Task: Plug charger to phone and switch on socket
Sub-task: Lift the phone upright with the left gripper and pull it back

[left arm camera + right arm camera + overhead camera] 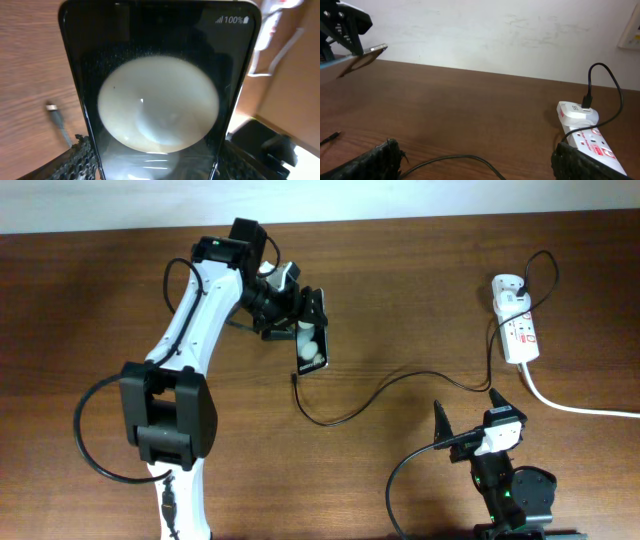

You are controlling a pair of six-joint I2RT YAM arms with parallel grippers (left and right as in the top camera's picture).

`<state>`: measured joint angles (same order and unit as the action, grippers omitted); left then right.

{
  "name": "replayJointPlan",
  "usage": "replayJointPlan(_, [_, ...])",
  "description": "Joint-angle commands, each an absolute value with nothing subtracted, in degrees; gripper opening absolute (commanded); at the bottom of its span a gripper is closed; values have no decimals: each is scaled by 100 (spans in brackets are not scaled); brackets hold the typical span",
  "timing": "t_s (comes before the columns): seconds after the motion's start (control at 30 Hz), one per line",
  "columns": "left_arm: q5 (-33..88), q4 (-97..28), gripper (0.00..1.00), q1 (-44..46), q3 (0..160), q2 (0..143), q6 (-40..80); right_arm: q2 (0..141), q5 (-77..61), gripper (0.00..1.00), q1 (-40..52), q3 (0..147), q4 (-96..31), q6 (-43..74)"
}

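Observation:
My left gripper (300,320) is shut on the black phone (312,345) and holds it lifted at the middle left. In the left wrist view the phone (160,100) fills the frame, with a pale round shape on its screen and "100%" at its far end. The charger's thin black cable (380,392) lies on the table, and its plug tip (293,379) lies just below the phone, apart from it. The tip also shows in the left wrist view (51,107). Its white adapter (507,284) sits in the white socket strip (520,330). My right gripper (468,415) is open and empty near the front edge.
The socket's thick white cord (580,408) runs off to the right. In the right wrist view the socket (592,145) and adapter (577,112) are at the right, the cable (455,160) lies between my fingers, and a white wall stands behind the table.

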<state>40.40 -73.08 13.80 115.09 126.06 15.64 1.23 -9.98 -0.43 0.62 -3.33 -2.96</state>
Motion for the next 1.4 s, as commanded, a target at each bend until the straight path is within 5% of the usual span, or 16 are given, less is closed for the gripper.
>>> replayJointPlan(0.0, [5203, -7314, 40, 1328, 11664, 12564, 1579, 95, -1046, 99, -38, 32, -366, -250])
replayJointPlan(0.07, [5714, -7319, 23, 1328, 11664, 12564, 1579, 95, -1046, 99, -38, 32, -366, -250])
replayJointPlan(0.43, [5802, -7570, 19, 1214, 11662, 12564, 2180, 95, -1046, 99, -38, 32, -366, -250])
replayJointPlan(0.5, [5806, -7577, 0, 1214, 11662, 12564, 2182, 95, -1046, 99, -38, 32, -366, -252])
replayJointPlan(0.7, [5924, -8239, 0, 1214, 11662, 12564, 2985, 95, -1046, 99, -38, 32, -366, -250])
replayJointPlan(0.97, [7590, -8239, 0, 1214, 11662, 12564, 3301, 95, -1046, 99, -38, 32, -366, -250])
replayJointPlan(1.37, [7760, -8667, 0, 932, 11662, 12564, 3782, 95, -1046, 99, -38, 32, -366, -250])
